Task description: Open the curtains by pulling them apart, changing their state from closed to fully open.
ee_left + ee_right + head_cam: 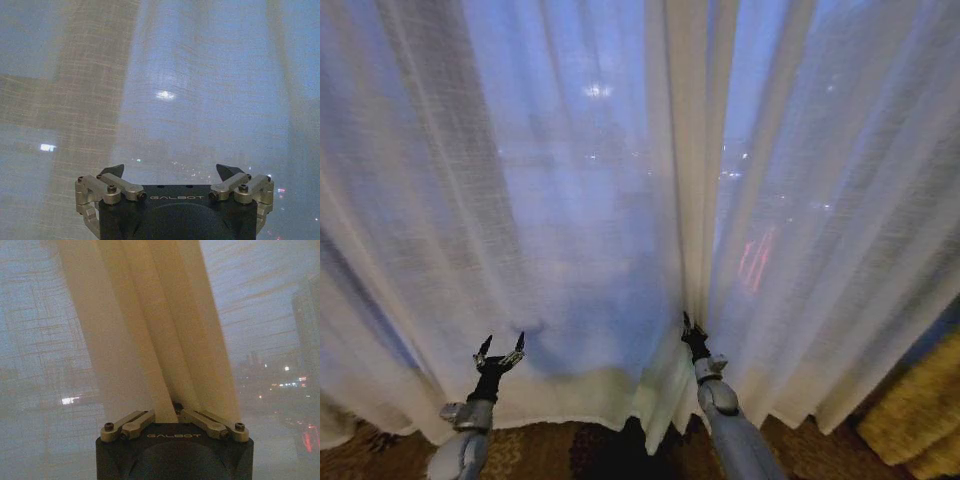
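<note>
The head view takes in both sheer curtains (620, 200) hanging closed to the carpet (570, 450), plus a golden drape (920, 420) at far right. The left gripper (500, 347) sits before the left panel, and its wrist view shows the jaws wide open, holding nothing. The right gripper (686, 322) is at the centre seam, and its wrist view shows the jaws closed on a bunched fold of curtain (160, 340).

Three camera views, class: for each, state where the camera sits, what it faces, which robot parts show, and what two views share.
Head view: high on the robot, looking forward and down at the curtains; left gripper and right gripper reach up.
Left wrist view: behind the left gripper, jaws open, facing flat sheer fabric.
Right wrist view: behind the right gripper, jaws closed on bunched folds.
Shared: head and right wrist views both show the pinched middle folds.
</note>
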